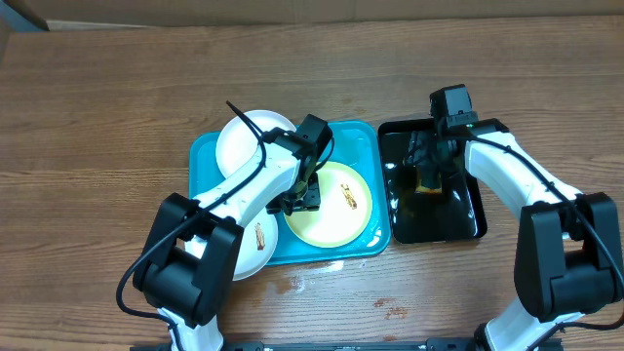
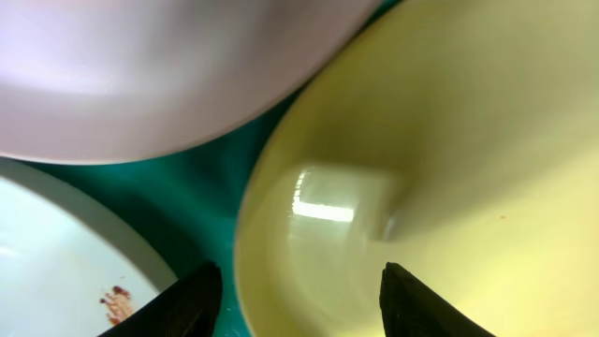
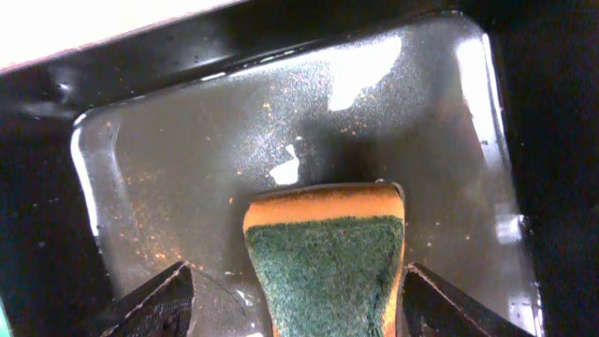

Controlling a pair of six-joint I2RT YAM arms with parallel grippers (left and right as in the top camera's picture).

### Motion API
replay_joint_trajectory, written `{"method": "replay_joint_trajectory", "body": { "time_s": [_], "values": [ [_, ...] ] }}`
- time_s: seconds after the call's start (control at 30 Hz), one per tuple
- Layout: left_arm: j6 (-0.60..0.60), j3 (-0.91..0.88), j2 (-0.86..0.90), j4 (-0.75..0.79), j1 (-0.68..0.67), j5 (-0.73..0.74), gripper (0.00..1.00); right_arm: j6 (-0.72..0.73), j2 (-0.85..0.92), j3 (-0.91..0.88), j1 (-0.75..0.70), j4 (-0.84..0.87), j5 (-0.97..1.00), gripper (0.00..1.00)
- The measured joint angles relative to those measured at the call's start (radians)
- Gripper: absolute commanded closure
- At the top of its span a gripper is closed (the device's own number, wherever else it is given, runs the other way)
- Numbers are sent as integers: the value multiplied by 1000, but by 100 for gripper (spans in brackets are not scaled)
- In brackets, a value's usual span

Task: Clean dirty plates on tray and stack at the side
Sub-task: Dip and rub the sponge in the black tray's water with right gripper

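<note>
Left fingers (image 2: 192,304), parted, straddle the rim of the yellow-green plate (image 1: 336,210) on the turquoise tray (image 1: 363,132), apparently without gripping it. The white plates (image 1: 249,141) lie beside it. Right fingers (image 3: 154,304), wide apart, bracket a sponge (image 3: 323,271) in the black tray (image 3: 187,159).

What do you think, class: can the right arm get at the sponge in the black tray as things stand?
Probably yes. The right hand hangs right over the sponge, open fingers on either side of it, and nothing in the black tray stands between them.
</note>
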Motion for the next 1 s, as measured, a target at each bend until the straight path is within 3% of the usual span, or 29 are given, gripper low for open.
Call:
{"method": "replay_joint_trajectory", "body": {
  "time_s": [0.1,0.23,0.3,0.57,1.0],
  "values": [
    [0,0,2,8,-10,0,43,0,0,-21,0,35,1,32],
    [0,0,2,10,-10,0,43,-10,5,-42,0,59,7,53],
    [0,0,2,10,-10,0,43,-2,9,-45,0,65,9,53],
    [0,0,2,13,-10,0,44,0,13,-45,0,75,10,36],
    [-3,-18,3,52,-10,0,44,0,28,-45,0,91,9,37]
  ]
}}
